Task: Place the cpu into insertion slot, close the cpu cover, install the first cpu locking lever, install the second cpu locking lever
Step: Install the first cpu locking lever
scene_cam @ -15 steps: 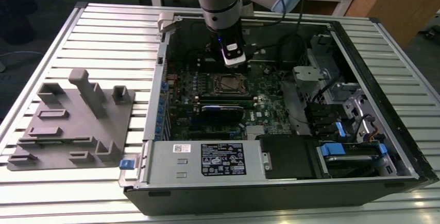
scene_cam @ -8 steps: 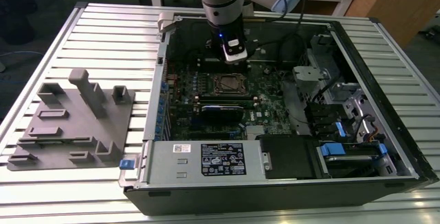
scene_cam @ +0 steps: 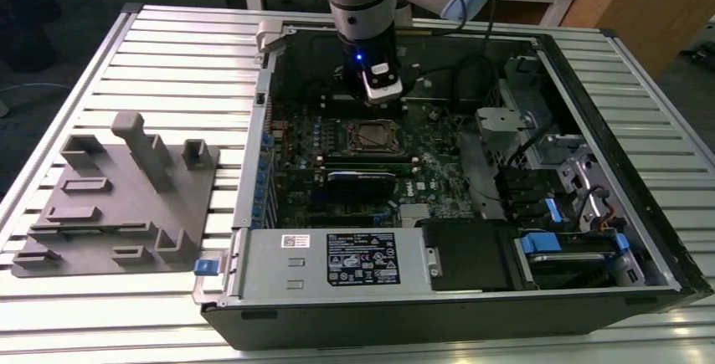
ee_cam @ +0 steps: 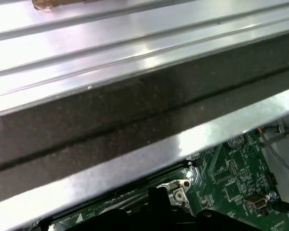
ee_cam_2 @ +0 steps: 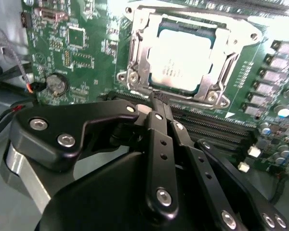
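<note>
Inside the open computer case (scene_cam: 447, 326), which is lying on its side on the slatted metal table (scene_cam: 167, 46), the arm is reaching down over the far part of the green motherboard (scene_cam: 301, 155). The gripper (scene_cam: 381, 96) is hanging just beyond the insertion slot (scene_cam: 353, 138), near it but not touching it. In the second wrist view its black fingers (ee_cam_2: 159, 120) are pressing together at the tips, with nothing showing between them.

Things are crowding the spot. A black cable (scene_cam: 447, 67) is trailing from the wrist toward the exterior view's right. Long black memory slots (ee_cam_2: 216, 127) are running between the fingertips and the socket. A coin cell (ee_cam_2: 56, 83) is sitting off to one side on the board. A boxy power supply (scene_cam: 324, 259) is filling the near edge of the case, and drive bays with blue tabs (scene_cam: 547, 243) are taking up the near corner on the exterior view's right. On the table at the exterior view's left, a grey fixture plate (scene_cam: 123, 205) is lying well apart from the case.

The cpu (ee_cam_2: 180, 60) is sitting in the socket, its pale silvery top glaring under the light. The cpu cover (ee_cam_2: 137, 53) is lying flat over it, its bright metal frame bordering the chip on all sides.
</note>
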Available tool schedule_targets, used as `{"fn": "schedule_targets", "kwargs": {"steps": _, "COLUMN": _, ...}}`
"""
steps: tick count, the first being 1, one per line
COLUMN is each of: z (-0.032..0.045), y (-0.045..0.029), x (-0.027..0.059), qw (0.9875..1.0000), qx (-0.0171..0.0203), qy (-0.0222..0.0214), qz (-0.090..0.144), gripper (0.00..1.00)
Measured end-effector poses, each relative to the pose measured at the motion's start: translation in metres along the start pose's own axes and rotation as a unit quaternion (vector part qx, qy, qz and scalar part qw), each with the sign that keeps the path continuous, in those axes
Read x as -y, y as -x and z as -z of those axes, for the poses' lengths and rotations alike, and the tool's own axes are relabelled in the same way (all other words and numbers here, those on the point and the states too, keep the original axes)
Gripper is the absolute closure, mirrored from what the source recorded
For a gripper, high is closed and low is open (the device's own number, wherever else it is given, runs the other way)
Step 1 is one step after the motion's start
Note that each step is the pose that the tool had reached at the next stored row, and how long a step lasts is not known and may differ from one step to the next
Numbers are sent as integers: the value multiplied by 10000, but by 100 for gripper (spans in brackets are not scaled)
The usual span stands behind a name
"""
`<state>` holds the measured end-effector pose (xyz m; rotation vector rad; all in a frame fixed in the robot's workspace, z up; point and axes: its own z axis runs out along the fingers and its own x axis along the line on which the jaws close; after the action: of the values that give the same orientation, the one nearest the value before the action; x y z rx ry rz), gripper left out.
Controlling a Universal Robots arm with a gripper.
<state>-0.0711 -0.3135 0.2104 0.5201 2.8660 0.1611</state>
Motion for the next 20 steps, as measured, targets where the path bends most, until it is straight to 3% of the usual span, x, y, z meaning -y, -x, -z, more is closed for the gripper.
{"fn": "schedule_targets", "kwargs": {"steps": 2, "z": -1, "y": 7, "x": -2, "qw": 10000, "qx": -32, "qy": -56, "qz": 7, "gripper": 89}}
{"fn": "schedule_targets", "kwargs": {"steps": 4, "z": -7, "y": 29, "x": -10, "qw": 9999, "qx": -79, "qy": -76, "qz": 3, "gripper": 89}}
{"fn": "schedule_targets", "kwargs": {"steps": 6, "z": -12, "y": 55, "x": -19, "qw": 9999, "qx": -108, "qy": -68, "qz": -2, "gripper": 89}}
{"fn": "schedule_targets", "kwargs": {"steps": 11, "z": -14, "y": 59, "x": -21, "qw": 9999, "qx": -119, "qy": -66, "qz": -5, "gripper": 89}}
{"fn": "schedule_targets", "kwargs": {"steps": 12, "z": -16, "y": 61, "x": -22, "qw": 9999, "qx": -140, "qy": -73, "qz": -5, "gripper": 89}}
{"fn": "schedule_targets", "kwargs": {"steps": 13, "z": -17, "y": 62, "x": -22, "qw": 9998, "qx": -182, "qy": -90, "qz": -8, "gripper": 89}}
{"fn": "schedule_targets", "kwargs": {"steps": 15, "z": -21, "y": 66, "x": -23, "qw": 9994, "qx": -310, "qy": -140, "qz": -18, "gripper": 89}}
{"fn": "schedule_targets", "kwargs": {"steps": 19, "z": -32, "y": 71, "x": -24, "qw": 9979, "qx": -596, "qy": -249, "qz": -38, "gripper": 89}}
{"fn": "schedule_targets", "kwargs": {"steps": 20, "z": -31, "y": 71, "x": -24, "qw": 9977, "qx": -618, "qy": -259, "qz": -39, "gripper": 89}}
